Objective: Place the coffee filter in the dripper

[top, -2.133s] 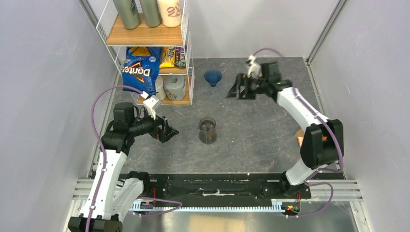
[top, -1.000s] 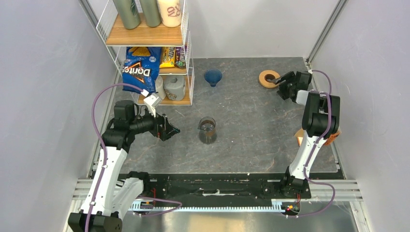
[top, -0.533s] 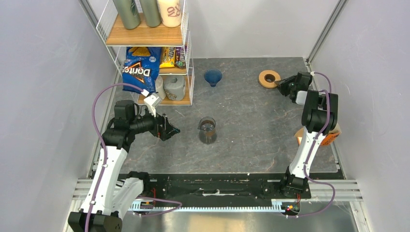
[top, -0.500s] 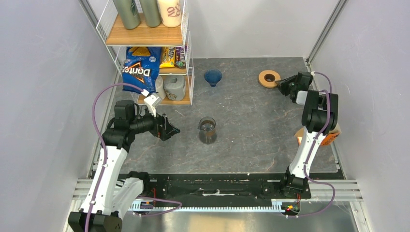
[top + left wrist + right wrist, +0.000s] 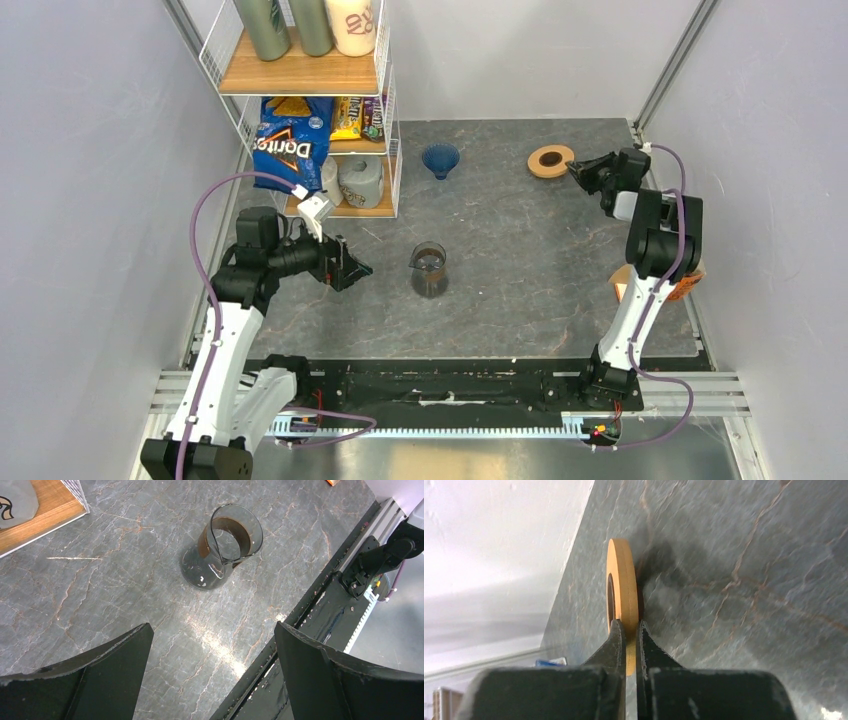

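Note:
The dripper (image 5: 440,158), a dark blue cone, stands at the back of the table near the shelf. I cannot make out the coffee filter in any view. My right gripper (image 5: 578,170) is at the back right, shut on the rim of a tan wooden ring (image 5: 551,160). In the right wrist view the ring (image 5: 623,580) stands edge-on between the closed fingers of that gripper (image 5: 628,625), just off the table. My left gripper (image 5: 352,268) hovers open and empty at mid-left. In the left wrist view that gripper (image 5: 212,630) has only bare table between its fingers.
A glass carafe (image 5: 429,268) stands mid-table, ahead of the left gripper (image 5: 225,550). A wire shelf (image 5: 310,110) with snacks and bottles fills the back left. An orange-and-white holder (image 5: 685,285) sits mostly hidden behind the right arm. Walls close in on both sides.
The right gripper has closed on the wooden ring's edge, and the ring has tipped and shifted slightly left. The left arm has not moved.

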`<state>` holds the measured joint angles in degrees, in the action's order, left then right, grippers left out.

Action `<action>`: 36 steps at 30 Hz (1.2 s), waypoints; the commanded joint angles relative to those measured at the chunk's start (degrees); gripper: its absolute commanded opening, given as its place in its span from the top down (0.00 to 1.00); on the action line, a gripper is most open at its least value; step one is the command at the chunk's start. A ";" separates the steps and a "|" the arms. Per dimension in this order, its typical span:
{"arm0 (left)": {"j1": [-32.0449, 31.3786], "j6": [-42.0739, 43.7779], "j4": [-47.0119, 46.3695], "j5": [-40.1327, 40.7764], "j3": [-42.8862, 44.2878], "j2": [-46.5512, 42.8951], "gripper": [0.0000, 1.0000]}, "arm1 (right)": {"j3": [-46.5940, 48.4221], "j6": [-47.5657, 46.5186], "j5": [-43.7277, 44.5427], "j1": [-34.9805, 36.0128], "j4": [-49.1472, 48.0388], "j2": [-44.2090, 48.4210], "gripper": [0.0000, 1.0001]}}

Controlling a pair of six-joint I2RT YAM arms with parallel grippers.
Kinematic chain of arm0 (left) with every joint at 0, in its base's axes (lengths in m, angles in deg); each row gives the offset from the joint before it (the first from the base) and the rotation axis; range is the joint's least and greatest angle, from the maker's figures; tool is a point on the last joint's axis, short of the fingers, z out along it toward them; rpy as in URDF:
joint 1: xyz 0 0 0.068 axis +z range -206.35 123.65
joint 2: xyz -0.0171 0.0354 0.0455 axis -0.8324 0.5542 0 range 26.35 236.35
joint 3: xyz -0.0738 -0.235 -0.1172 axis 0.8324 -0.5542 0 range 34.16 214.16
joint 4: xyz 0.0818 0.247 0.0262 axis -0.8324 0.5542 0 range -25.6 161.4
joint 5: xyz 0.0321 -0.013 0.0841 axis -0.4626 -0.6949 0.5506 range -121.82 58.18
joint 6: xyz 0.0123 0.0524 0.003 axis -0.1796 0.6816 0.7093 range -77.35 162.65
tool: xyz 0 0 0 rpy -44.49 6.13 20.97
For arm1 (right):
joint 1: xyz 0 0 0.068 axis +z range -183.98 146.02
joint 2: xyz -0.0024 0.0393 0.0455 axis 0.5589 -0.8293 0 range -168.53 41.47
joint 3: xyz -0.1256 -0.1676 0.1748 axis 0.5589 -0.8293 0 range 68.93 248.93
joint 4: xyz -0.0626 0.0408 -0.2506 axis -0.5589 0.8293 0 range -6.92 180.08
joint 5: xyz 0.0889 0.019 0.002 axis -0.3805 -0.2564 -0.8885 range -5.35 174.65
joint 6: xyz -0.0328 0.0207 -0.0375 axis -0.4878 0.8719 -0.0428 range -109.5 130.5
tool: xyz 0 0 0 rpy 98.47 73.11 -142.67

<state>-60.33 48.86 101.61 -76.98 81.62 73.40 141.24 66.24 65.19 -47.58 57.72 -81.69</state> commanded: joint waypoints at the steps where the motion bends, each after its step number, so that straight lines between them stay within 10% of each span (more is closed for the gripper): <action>1: -0.08 -0.74 -0.82 -0.68 2.06 -1.56 0.00 | -3.61 -0.64 -6.73 -0.41 -6.95 7.95 1.00; 24: -0.13 -7.73 -2.65 -3.62 1.45 -5.39 0.00 | -28.58 13.84 -41.65 9.81 -1.51 52.46 1.00; 36: -0.11 -10.27 -4.52 -3.62 -0.21 -5.33 0.00 | -27.85 9.96 -40.10 29.64 3.53 45.00 1.00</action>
<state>-60.33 41.56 100.21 -78.93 81.75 68.24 110.14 77.46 25.50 -21.57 61.98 -32.33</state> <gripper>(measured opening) 0.996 0.032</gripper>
